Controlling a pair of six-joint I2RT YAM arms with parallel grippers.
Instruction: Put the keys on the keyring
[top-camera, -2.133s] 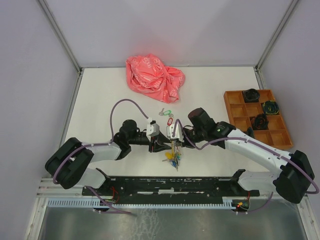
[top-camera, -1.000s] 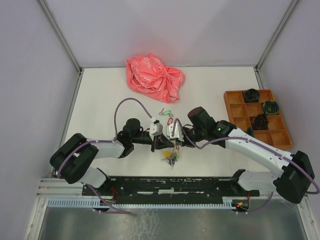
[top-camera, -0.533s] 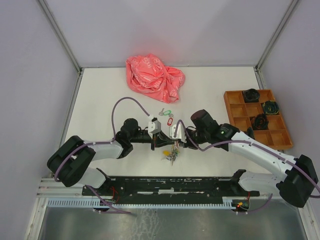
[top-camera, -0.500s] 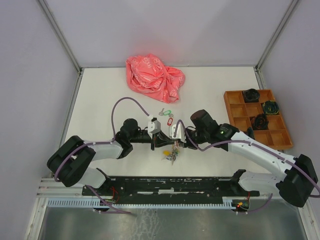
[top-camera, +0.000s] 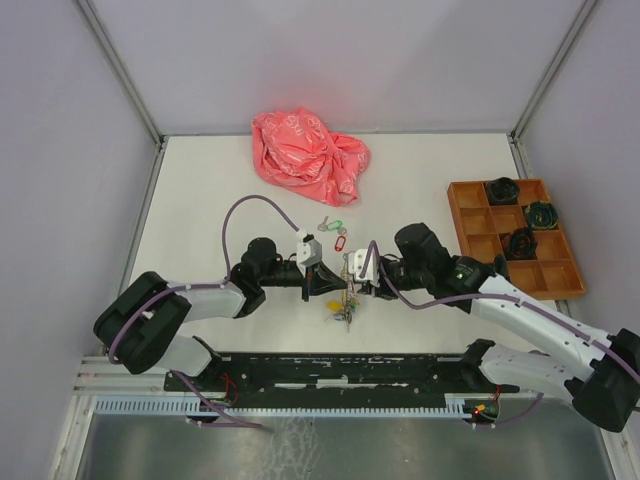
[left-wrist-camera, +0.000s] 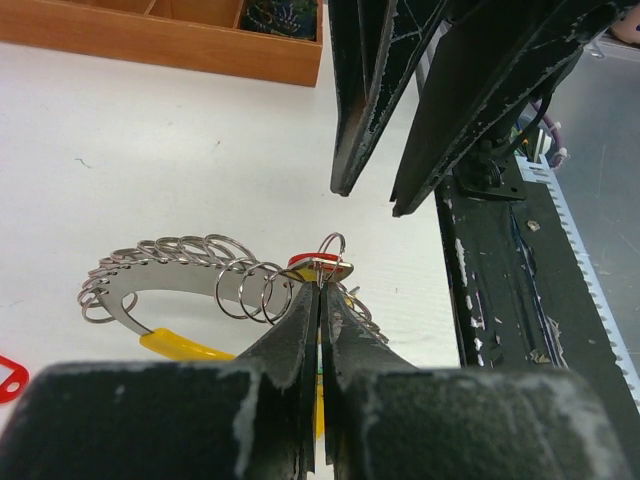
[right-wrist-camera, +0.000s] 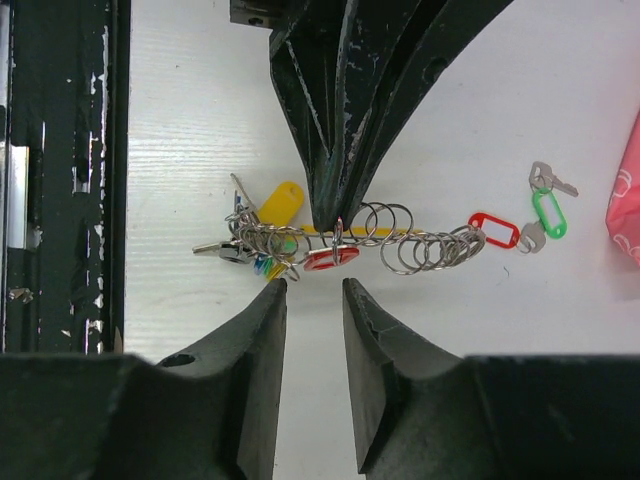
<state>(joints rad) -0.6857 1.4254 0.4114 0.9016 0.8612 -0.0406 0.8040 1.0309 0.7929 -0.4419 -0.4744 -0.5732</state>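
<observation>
While the keyring is held up above the white, faintly grained table, the left gripper has its two scuffed black fingers pressed flat together. Their tips pinch the thin silver wire where one small split ring stands upright over a red oval tag. Whether the pinch takes the wire itself or only that small ring cannot be told. The keyring is a fine wire strung with a row of small round rings, like a loose coil. At one end hangs a tangle of flat silver metal with a glossy yellow tag and bits of blue and green. The right gripper faces the keyring from the side opposite the left gripper. Its wedge-shaped black fingers stand partway apart with nothing between them, their tips just short of the wire. The keys lie loose on the table at the end of the keyring away from the tangle. One has a red plastic tag just beside the last rings, and one just past it has a green tag. A crumpled, shiny pink plastic bag lies well beyond the keyring. A wooden tray with square compartments, some holding dark round things, sits well off to the keyring's right.
</observation>
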